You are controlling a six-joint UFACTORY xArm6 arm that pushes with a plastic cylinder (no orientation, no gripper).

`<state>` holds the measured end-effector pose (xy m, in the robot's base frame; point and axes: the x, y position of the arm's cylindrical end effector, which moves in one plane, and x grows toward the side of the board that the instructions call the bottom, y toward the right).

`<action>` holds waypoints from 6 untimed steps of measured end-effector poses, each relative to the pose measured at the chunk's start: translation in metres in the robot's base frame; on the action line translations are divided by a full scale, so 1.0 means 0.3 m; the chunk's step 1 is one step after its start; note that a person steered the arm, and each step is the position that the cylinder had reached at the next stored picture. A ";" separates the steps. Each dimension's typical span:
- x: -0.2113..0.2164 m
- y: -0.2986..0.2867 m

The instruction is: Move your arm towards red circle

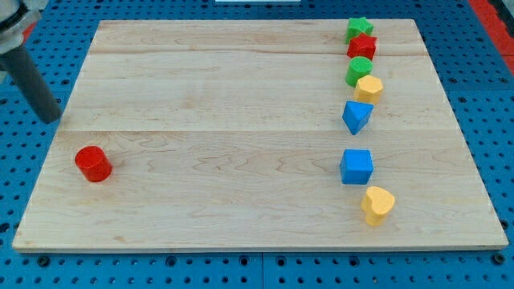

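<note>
The red circle [93, 164] is seen on the left side of the counter [241, 104], a bit nearer than the middle. It stands alone, well apart from all the other blocks.

My tip [51, 117] is seen at the far left, right by the counter's left edge. It is placed farther back than the red circle and a little to its left. The two are near but not touching. So the task is judged to be partly done: a short way is left to be covered, toward the near side and a little right.

No fingers are carried by this arm, only a dark rod, so nothing can be held.

No boxes or bowls are seen, so nothing is held inside anything.

On the right side, a line of blocks is seen from far to near: a green star [359, 30], a red star [361, 46], a green block [358, 71], a yellow block [369, 88], a blue block [356, 116], a blue cube [356, 167] and a yellow heart [377, 204]. The first five are packed close.
</note>
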<state>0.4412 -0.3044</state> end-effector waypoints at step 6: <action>0.255 0.293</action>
